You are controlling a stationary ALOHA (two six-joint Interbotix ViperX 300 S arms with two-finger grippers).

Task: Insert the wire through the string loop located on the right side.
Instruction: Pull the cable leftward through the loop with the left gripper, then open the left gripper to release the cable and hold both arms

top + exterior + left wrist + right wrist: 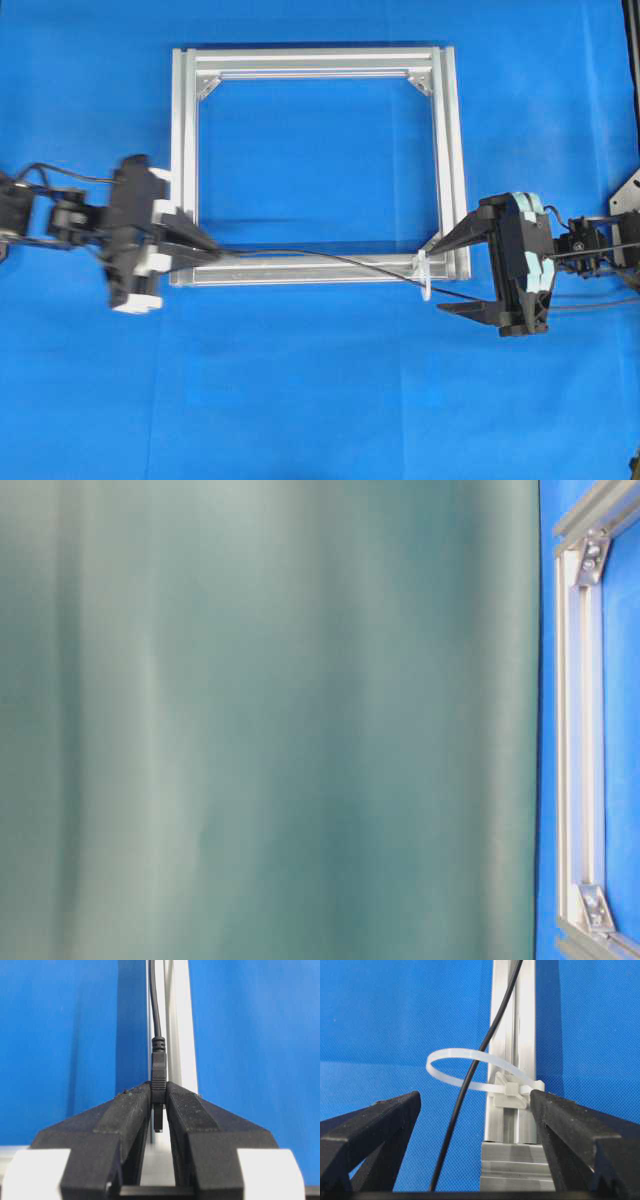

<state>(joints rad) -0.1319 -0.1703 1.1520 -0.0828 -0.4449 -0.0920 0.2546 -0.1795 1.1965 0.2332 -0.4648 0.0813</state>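
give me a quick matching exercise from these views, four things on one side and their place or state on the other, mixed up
Things:
1. left gripper
2. right gripper
3. wire
4. string loop

Places or states:
a. whitish band fastened to the aluminium frame at its lower right corner
b. jaws spread wide, holding nothing
c. shut on the wire's plug end
d. runs along the frame's bottom rail and passes through the loop

Pairs: 1-c, 2-b, 3-d, 4-a
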